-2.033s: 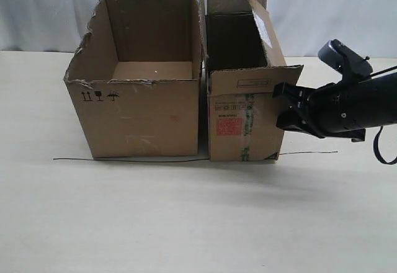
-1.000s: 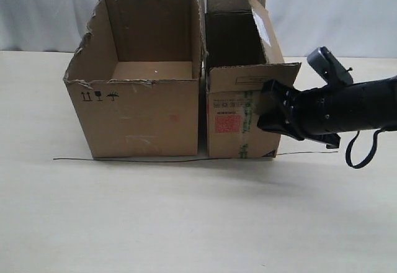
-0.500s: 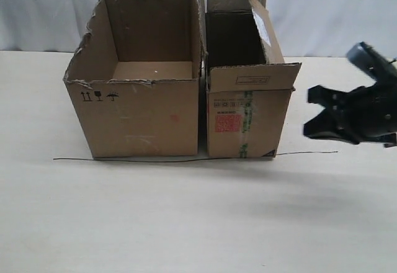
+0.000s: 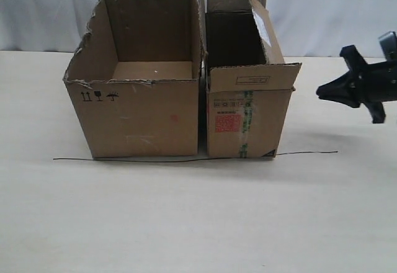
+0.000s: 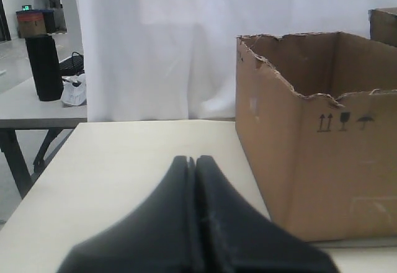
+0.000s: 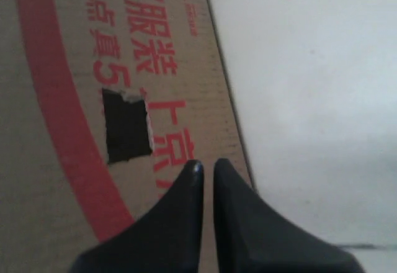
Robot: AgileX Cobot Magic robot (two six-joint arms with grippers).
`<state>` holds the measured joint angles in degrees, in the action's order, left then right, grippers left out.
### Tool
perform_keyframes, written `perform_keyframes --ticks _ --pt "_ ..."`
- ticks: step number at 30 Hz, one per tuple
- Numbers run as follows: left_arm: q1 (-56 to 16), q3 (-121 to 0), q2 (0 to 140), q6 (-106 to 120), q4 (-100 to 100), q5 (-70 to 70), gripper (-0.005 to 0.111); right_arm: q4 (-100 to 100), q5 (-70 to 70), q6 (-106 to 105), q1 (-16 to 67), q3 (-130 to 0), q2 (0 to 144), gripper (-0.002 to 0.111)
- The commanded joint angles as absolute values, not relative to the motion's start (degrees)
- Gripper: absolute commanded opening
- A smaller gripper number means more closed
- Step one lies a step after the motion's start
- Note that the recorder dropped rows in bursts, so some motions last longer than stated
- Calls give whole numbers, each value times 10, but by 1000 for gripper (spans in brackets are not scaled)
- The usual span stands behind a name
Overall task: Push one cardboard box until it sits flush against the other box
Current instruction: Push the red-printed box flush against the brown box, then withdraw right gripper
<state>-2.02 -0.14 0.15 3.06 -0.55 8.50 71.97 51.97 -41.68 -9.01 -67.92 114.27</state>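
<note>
The narrower carton [image 4: 245, 121], with upright flaps, a red label and green tape, stands right beside the wider torn-rim carton [image 4: 139, 118]. Only a thin dark slit shows between their fronts. My right gripper [image 4: 319, 91] hovers clear of the narrow carton's right side, pointing at it, with its fingers together and nothing held. The right wrist view shows that side [image 6: 74, 99] with its red stripe, red print and a square hole, a short way beyond the right gripper [image 6: 206, 163]. The left gripper [image 5: 191, 159] is shut, left of the wider carton [image 5: 322, 161], and is out of the exterior view.
A thin black line [image 4: 186, 159] runs along the table in front of both cartons. A white curtain [image 4: 335, 12] hangs behind. The left wrist view shows another table with a dark cylinder [image 5: 43, 67] beyond the near table's edge.
My right gripper was against the narrow carton's right side and has drawn back to the right and toward the far side of the table. The narrow carton ended a little closer to the wider one.
</note>
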Motion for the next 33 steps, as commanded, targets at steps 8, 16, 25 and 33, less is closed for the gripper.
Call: perform_keyframes --ticks 8,16,25,33 --pt "-20 0 0 29 -5 82 0 741 508 -377 -13 -809 1283 5" --pt "-20 0 0 29 -5 82 0 739 508 -372 10 -813 1298 5" --pt "-20 0 0 29 -5 82 0 741 504 -368 28 -813 1301 5" --pt "-20 0 0 29 -5 82 0 737 493 -367 13 -813 1294 5"
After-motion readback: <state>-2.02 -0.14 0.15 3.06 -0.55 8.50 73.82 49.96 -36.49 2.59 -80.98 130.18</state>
